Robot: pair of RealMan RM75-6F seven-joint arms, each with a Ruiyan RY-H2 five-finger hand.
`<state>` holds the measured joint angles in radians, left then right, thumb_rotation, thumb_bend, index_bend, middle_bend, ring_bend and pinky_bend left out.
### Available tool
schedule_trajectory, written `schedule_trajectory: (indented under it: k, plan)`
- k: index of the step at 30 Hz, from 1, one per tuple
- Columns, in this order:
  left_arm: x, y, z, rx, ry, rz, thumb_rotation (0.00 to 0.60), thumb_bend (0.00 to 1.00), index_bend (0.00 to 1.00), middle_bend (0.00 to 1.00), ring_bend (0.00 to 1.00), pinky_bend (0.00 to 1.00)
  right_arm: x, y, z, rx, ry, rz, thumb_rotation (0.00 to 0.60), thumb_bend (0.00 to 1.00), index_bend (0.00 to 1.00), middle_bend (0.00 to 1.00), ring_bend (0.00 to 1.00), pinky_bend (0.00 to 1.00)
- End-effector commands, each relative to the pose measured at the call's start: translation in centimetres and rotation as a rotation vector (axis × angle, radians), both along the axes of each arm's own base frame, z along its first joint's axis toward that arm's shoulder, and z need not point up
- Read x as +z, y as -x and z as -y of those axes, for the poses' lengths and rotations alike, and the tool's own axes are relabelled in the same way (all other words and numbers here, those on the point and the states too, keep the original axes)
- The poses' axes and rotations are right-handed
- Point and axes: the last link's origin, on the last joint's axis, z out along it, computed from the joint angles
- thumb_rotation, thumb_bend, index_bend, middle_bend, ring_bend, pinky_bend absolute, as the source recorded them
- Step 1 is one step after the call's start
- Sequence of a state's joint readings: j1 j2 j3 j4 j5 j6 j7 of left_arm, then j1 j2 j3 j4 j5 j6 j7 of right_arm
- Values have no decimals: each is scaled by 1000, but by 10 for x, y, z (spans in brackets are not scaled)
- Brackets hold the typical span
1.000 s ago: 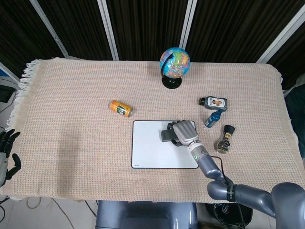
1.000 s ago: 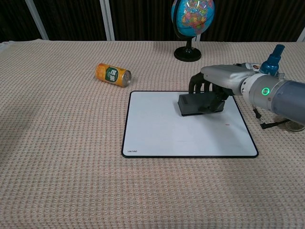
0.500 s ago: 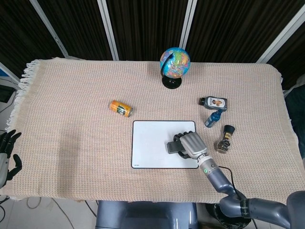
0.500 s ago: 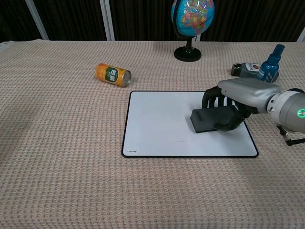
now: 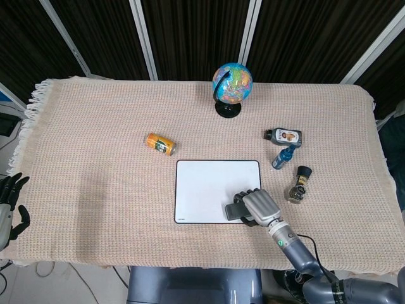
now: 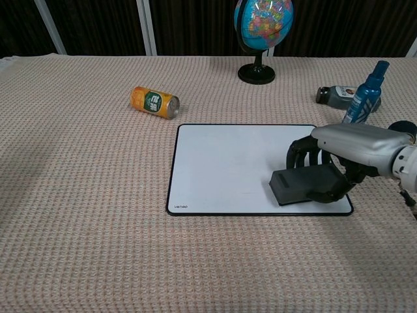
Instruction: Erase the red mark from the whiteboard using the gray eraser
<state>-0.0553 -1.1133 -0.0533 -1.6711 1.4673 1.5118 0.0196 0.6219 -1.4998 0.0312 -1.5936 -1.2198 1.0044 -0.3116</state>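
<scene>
My right hand (image 6: 339,171) grips the gray eraser (image 6: 301,186), fingers (image 6: 306,149) curled over its far edge and thumb under the near side, pressing it flat on the whiteboard (image 6: 225,163). The eraser sits at the board's near right corner, its near edge almost at the black border; from the head view my right hand (image 5: 259,206) covers most of the eraser (image 5: 233,211) and overhangs that same corner of the whiteboard (image 5: 205,183). I see no red mark on the bare white surface in either view, though whatever lies under the eraser and my hand is hidden, so I cannot tell about that patch.

My left hand (image 5: 9,206) hangs off the table's left edge, well apart from everything, holding nothing, its dark fingers spread.

On the woven tablecloth (image 6: 85,169), an orange can (image 6: 154,102) lies on its side beyond the board's far left corner. A globe (image 6: 263,19) stands on its black base past the far edge. To the right, 1 blue bottle (image 6: 363,92) stands upright beside a dark bottle (image 6: 333,96) lying down, and a pepper grinder (image 5: 299,184) stands just right of the board.
</scene>
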Motion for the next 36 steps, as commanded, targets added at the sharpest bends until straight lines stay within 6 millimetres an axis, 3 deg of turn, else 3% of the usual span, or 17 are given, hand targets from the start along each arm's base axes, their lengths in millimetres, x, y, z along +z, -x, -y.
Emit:
schedule_trajectory:
  k: [1, 7, 16, 24, 31, 36]
  plan:
    - [0, 0, 0, 0, 0, -1, 600, 735, 111, 46, 0, 0, -1, -1, 5, -4, 1, -3, 600, 477, 677, 592, 543, 416]
    - [1, 0, -1, 2, -4, 0, 600, 735, 111, 46, 0, 0, 10, -1, 21, -10, 54, -10, 600, 477, 677, 592, 543, 417]
    - [1, 0, -1, 0, -2, 0, 600, 735, 111, 45, 0, 0, 62, 12, 31, -48, 170, 2, 600, 478, 676, 588, 543, 417]
    - [0, -1, 0, -3, -3, -3, 600, 735, 111, 45, 0, 0, 96, 47, 10, -105, 190, -47, 600, 470, 676, 578, 537, 417]
    - [0, -1, 0, -3, -5, -3, 600, 735, 111, 45, 0, 0, 107, 77, -13, -154, 217, -76, 600, 468, 676, 576, 535, 417]
    - [-1, -1, 0, -4, -4, -4, 600, 735, 111, 45, 0, 0, 105, 92, -32, -187, 207, -75, 600, 468, 676, 577, 535, 416]
